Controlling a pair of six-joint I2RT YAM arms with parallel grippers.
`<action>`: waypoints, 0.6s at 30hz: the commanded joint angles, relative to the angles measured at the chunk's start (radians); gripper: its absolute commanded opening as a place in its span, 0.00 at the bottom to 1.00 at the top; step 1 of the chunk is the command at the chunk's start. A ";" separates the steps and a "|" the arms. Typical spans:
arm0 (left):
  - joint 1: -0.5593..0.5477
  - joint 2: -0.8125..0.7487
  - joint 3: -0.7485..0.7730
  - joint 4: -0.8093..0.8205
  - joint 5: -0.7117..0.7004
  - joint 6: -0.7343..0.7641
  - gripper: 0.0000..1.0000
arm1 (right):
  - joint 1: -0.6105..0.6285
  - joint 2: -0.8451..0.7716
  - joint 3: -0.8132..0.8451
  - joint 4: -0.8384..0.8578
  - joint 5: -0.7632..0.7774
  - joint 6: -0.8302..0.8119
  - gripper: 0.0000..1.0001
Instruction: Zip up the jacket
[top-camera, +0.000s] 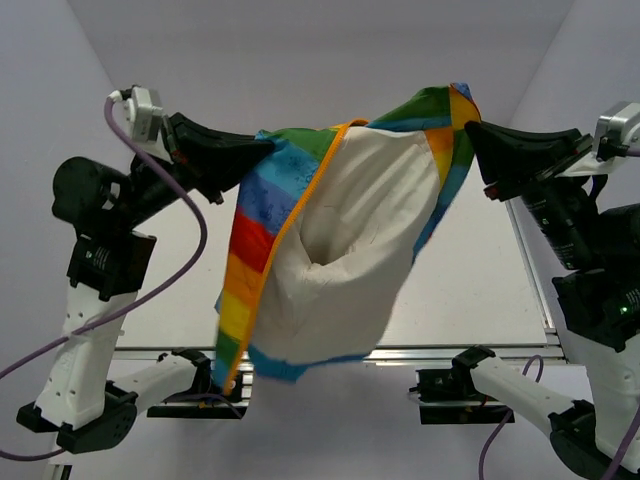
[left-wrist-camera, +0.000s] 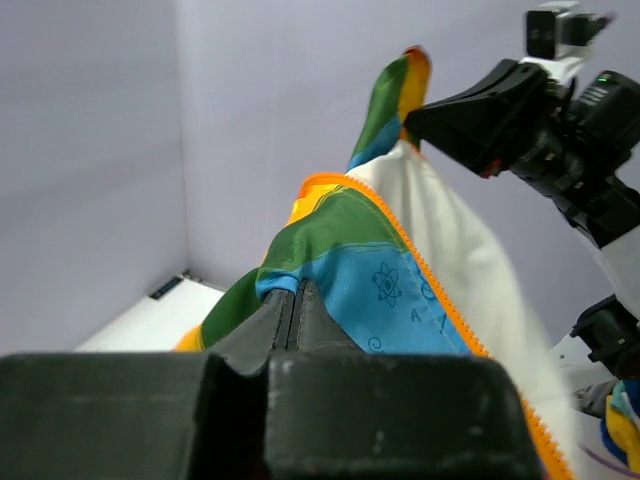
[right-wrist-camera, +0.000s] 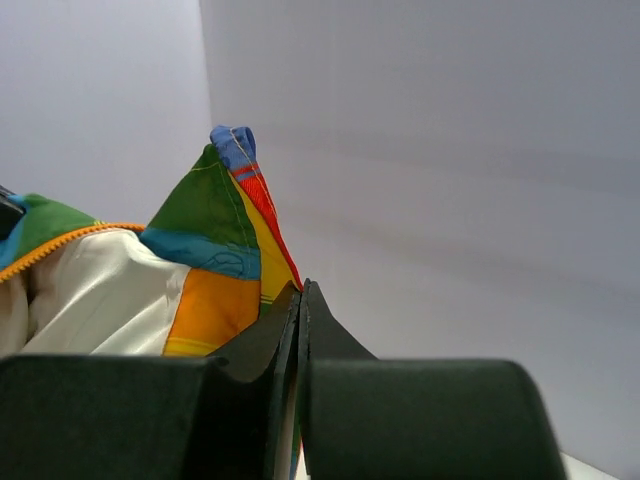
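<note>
Item: jacket (top-camera: 340, 230), rainbow-striped, hanging spread in the air with its white lining (top-camera: 350, 200) turned toward your overhead camera. Not legible: you cannot make out a zipper slider anywhere; only one orange zipper band (top-camera: 290, 232) shows, running down the jacket's left side from its top edge to its lower corner, and that corner is blurred. Folds hide the sleeves and hood, and the jacket's lower hem covers part of the rail (top-camera: 450, 352) behind it. Holds: the left gripper (top-camera: 262, 148) is closed tight on the jacket's upper left corner, pinching green and blue stripes just beside the top of the zipper band; the right gripper (top-camera: 472, 130) is closed on the jacket's upper right corner, on an orange and yellow striped edge, with a small striped tip standing up past its fingers. Both wrist views show the fingers pressed together with cloth between. Room: the jacket hangs between the two, above the bench (top-camera: 470, 290), whose bare surface shows to the jacket's right and left; pale walls stand behind the jacket.
</note>
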 joint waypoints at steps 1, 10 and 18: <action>0.029 0.006 0.015 0.002 -0.116 -0.037 0.00 | -0.039 0.012 0.038 -0.011 0.235 -0.053 0.00; 0.029 0.299 -0.181 -0.021 -0.501 -0.060 0.00 | -0.054 0.399 -0.008 -0.123 0.562 -0.034 0.00; 0.046 0.995 0.279 -0.359 -0.610 0.011 0.60 | -0.221 0.980 0.139 -0.273 0.206 0.132 0.56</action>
